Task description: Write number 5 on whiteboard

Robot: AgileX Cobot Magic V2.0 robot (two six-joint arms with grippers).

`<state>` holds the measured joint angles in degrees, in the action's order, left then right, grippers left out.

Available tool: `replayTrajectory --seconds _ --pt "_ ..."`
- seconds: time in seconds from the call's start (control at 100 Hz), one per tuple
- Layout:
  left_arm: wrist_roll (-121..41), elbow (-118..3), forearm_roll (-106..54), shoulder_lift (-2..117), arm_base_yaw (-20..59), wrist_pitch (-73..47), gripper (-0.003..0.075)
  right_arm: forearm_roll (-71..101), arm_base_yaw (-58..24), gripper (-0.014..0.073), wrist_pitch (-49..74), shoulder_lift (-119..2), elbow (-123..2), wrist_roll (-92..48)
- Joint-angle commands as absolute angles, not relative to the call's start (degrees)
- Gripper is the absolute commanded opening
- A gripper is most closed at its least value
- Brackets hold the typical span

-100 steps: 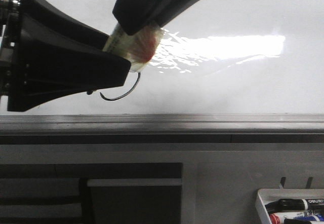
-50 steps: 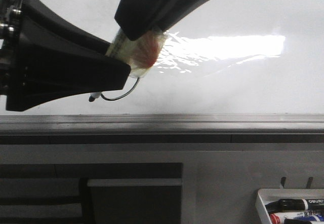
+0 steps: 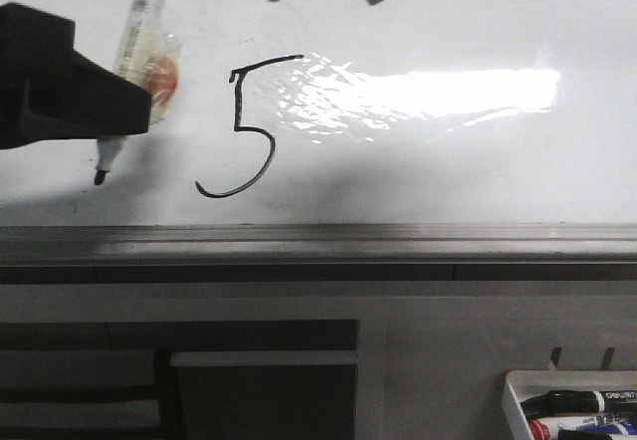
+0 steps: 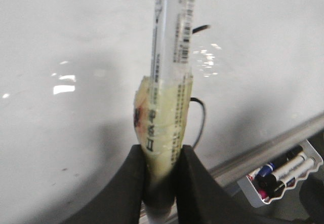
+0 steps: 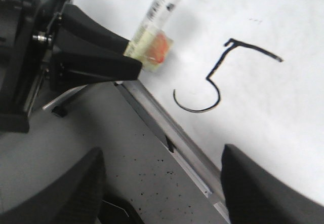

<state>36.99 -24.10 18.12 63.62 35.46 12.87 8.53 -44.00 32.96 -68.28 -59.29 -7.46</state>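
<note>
While the left gripper (image 4: 162,176) is clamped on a marker (image 3: 137,37), its two black fingers (image 4: 129,183) press against the taped, yellowish wrap around the marker barrel, as the left wrist view shows. Front view: marker is tilted, cap end up and out of frame, black tip (image 3: 101,175) pointing down, to the left of the 5 (image 3: 244,126) and clear of its strokes; whether the tip touches the whiteboard (image 3: 448,181) cannot be told. The 5 is drawn in thin black line: flat top bar, short stem, large hooked belly whose tail ends low, just above the grey ledge (image 3: 398,241). Bright glare sits on the board immediately right of the top bar. Right gripper (image 5: 162,183): fingers spread wide with nothing between them, seen in the right wrist view as two dark pads (image 5: 263,183) at the frame's lower corners; in the front view only the two fingertips show at the upper edge, above the 5. Below the ledge, at lower right, a white tray (image 3: 518,400) holds several markers, well apart from both grippers.
</note>
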Motion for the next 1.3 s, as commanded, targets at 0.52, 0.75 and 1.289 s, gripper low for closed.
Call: replayTrajectory --seconds 0.52,0.75,1.289 --pt "37.9 -32.5 3.9 68.7 34.0 8.1 -0.0019 8.1 -42.8 0.0398 32.5 -66.1 -61.0 -8.0" --pt "37.9 -32.5 5.3 68.7 34.0 8.1 0.0238 8.1 -42.8 0.0398 32.5 -66.1 -61.0 -8.0" --pt "37.9 -32.5 5.2 57.1 34.0 3.5 0.0342 7.0 -42.8 0.004 31.7 -64.3 -60.1 -8.0"
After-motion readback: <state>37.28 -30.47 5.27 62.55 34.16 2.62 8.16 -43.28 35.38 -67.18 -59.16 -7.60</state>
